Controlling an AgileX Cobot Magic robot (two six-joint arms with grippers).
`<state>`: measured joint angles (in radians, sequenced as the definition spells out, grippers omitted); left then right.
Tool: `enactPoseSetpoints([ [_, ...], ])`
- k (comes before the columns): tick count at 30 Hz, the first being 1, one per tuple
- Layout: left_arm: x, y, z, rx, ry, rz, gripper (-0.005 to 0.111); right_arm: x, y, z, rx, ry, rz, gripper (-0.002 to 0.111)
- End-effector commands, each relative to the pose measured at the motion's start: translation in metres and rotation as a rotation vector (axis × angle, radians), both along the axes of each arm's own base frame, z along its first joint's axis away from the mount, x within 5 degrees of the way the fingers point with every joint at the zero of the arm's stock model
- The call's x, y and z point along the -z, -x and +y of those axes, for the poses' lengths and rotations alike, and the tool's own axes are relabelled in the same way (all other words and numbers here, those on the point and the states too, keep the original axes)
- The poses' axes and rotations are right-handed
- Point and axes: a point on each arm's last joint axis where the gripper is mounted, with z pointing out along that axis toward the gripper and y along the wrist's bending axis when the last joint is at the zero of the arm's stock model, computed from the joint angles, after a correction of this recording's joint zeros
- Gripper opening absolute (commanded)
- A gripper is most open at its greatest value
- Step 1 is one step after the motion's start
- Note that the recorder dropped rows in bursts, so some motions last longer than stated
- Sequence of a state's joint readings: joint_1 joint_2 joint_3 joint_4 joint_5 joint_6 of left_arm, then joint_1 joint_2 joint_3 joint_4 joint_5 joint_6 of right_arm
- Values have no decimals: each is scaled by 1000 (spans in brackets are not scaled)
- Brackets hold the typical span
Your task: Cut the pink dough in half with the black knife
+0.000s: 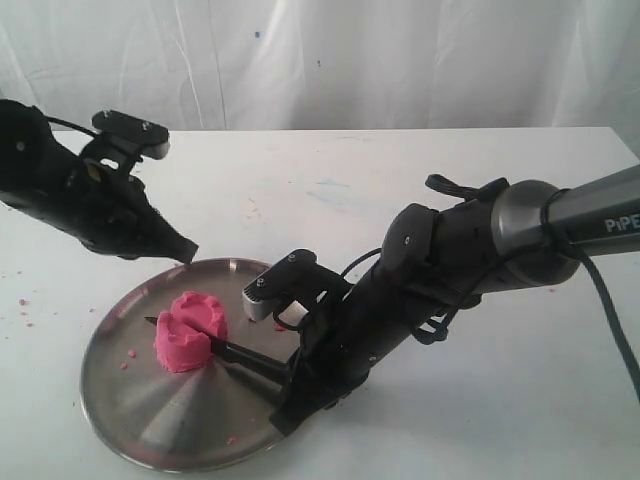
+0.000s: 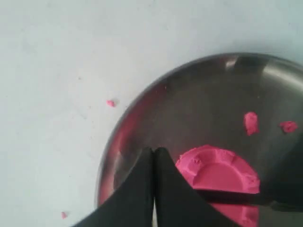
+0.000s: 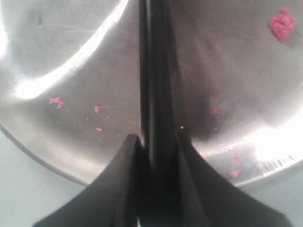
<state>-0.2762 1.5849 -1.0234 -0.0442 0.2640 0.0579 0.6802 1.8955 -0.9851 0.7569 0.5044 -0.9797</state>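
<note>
The pink dough, a bright cup-shaped lump with a scalloped rim, was pictured on the round steel plate. It was crossed by the black knife, whose tip showed beyond it. The knife's handle was clamped in the right gripper. The left gripper was positioned near the plate's rim, jaws pressed together.

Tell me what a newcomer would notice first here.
The bright pink dough sits on the round steel plate, with the black knife pressed across it. The right end effector grips the knife's handle at the plate's right edge; the left end effector hangs shut near the far rim.
</note>
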Motion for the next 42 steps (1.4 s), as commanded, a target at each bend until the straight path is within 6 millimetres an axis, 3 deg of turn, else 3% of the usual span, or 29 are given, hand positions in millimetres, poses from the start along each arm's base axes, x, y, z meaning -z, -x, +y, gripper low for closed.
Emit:
enactPoseSetpoints([
  [1, -35, 15, 2, -17, 52, -82, 0, 9, 9, -2, -71, 43, 54, 0],
  [5, -58, 26, 5, -24, 79, -150, 0, 9, 10, -1, -78, 43, 61, 0],
  [10, -72, 35, 7, -22, 92, -190, 0, 9, 11, -1, -81, 44, 66, 0],
  [26, -72, 36, 8, -20, 90, -187, 0, 4, 22, 13, -141, 46, 51, 0],
  [42, -72, 36, 8, -17, 84, -187, 0, 5, 15, 11, -50, 68, 11, 0],
])
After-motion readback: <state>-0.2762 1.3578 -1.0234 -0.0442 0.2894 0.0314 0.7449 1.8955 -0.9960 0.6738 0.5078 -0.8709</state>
